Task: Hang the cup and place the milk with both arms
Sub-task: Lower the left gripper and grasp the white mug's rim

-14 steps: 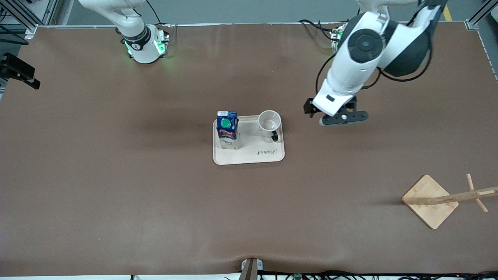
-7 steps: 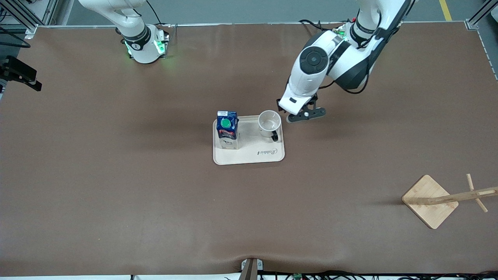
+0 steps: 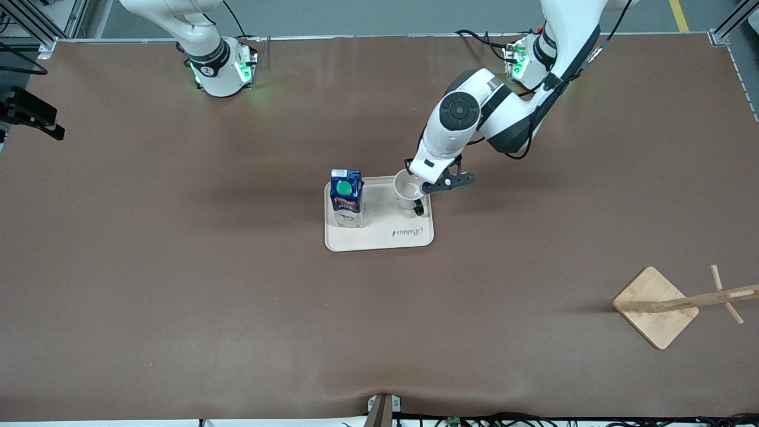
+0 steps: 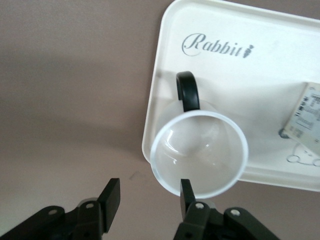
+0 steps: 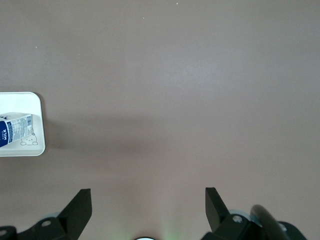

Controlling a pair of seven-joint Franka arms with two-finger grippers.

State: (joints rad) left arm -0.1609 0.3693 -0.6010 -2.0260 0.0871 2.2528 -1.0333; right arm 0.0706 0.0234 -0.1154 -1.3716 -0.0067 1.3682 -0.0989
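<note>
A wooden cup rack (image 3: 682, 303) lies nearest the front camera at about 4 o'clock on the brown table (image 3: 178, 296), toward the left arm's end, its square base flat and its pegged post running off the edge of the front view.

At the table's middle sits a cream tray (image 3: 379, 237) printed "Rabbit". The milk (image 3: 346, 197) stands upright on it, at 9 o'clock from the cup and on the side toward the right arm, its green cap on top; a corner of the carton also shows in the left wrist view (image 4: 306, 116) and the right wrist view (image 5: 15, 129). The cup (image 3: 410, 188) stands upright and open-mouthed in the tray's corner toward the left arm, farther from the camera than the "Rabbit" print, its black handle (image 4: 188, 91) pointing toward that print.

The left claw (image 4: 148, 196) hangs over that corner of the tray, its fingers (image 4: 110, 195) apart and gripping nothing. In the left wrist view one finger overlaps the cup's rim; the other stands over bare table just off the tray.

At about 11 o'clock the right arm (image 3: 201, 41) waits by its green-lit base. Its claw (image 5: 148, 206) hovers over bare table, fingers spread wide, with the tray's corner (image 5: 39, 125) well apart from it.
</note>
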